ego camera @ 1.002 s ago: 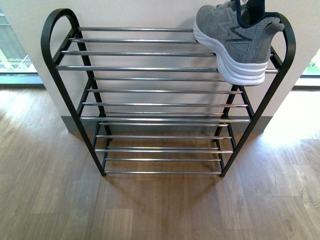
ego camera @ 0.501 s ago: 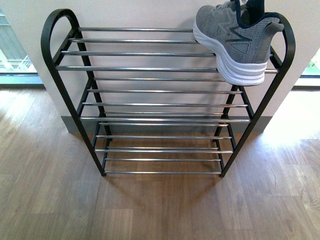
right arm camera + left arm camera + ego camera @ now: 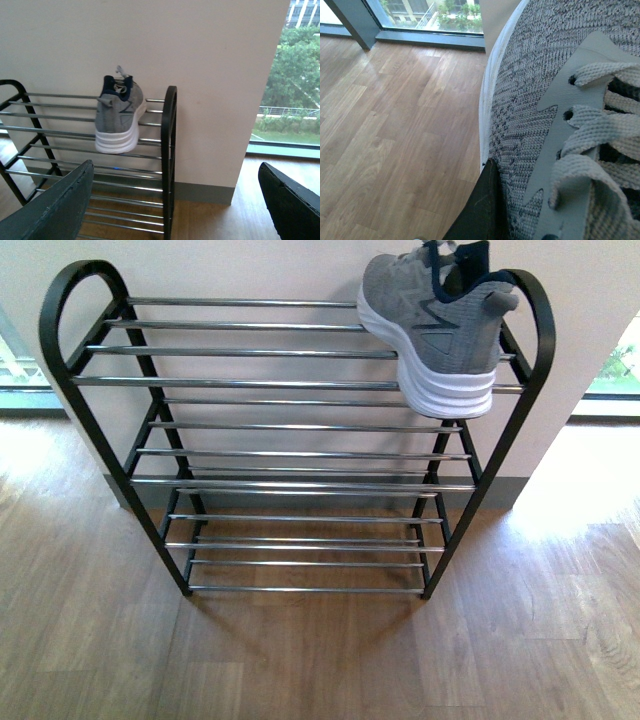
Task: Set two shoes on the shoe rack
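You're halfway: one grey knit white-soled sneaker (image 3: 430, 335) sits at 1 o'clock atop the black-framed chrome-rod rack (image 3: 230, 381), left fingers (image 3: 480, 210) clamp its twin (image 3: 540, 100), right fingers (image 3: 55, 205) wide, empty.

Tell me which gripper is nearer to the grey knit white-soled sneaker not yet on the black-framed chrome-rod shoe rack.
Left. The left gripper's finger lies against that grey knit sneaker. The right gripper, open, faces the shoe rack from well back, seeing only the other sneaker.
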Robot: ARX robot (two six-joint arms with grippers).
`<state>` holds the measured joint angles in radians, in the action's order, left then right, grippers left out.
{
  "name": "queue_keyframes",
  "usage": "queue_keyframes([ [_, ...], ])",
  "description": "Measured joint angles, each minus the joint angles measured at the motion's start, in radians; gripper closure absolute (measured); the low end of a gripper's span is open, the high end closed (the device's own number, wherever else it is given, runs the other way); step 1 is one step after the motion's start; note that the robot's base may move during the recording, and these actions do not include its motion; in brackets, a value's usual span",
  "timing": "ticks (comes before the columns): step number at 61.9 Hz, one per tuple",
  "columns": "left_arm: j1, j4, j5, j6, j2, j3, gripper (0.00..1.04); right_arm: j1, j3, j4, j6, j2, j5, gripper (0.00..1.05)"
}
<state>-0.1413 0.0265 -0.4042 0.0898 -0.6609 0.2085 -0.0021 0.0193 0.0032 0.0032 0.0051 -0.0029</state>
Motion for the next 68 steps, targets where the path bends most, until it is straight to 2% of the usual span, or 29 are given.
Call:
queue_keyframes([
  [33, -0.001, 0.0, 0.005, 0.0, 0.0, 0.0, 1.02, 0.001, 0.0, -0.001, 0.0, 0.0, 0.004, 0.09],
  [43, -0.016, -0.04, 0.084, 0.096, -0.061, 0.031, 1.02, 0.001, 0.0, -0.001, 0.0, 0.0, 0.004, 0.09],
  [48, -0.025, -0.042, 0.192, 0.209, -0.171, 0.111, 1.02, 0.001, 0.0, -0.001, 0.0, 0.0, 0.003, 0.09],
  [52, -0.051, -0.06, 0.216, 0.291, -0.275, 0.199, 1.02, 0.001, 0.0, -0.001, 0.0, 0.0, 0.004, 0.09],
  [68, -0.109, -0.055, 0.195, 0.465, -0.726, 0.6, 1.02, 0.001, 0.0, -0.001, 0.0, 0.0, 0.003, 0.09],
])
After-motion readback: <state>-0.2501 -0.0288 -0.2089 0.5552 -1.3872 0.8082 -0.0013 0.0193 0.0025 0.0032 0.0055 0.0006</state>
